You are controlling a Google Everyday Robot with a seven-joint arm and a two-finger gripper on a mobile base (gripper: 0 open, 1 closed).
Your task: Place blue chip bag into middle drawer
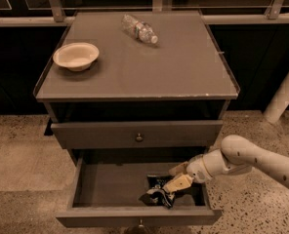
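The blue chip bag (159, 193) lies crumpled on the floor of the open middle drawer (110, 182), towards its right front. My gripper (177, 176) reaches into the drawer from the right, just above and to the right of the bag. Its fingers are spread apart. The lower fingertip (176, 184) is at the bag's upper edge; I cannot tell if it touches. The drawer's knob (140, 224) shows at the bottom edge of the view.
The upper drawer (138, 133) is shut above the open one. On the cabinet top (183, 72) stand a white bowl (76, 55) at the left and a clear plastic bottle (140, 29) lying at the back. A white post (285, 92) stands at the right.
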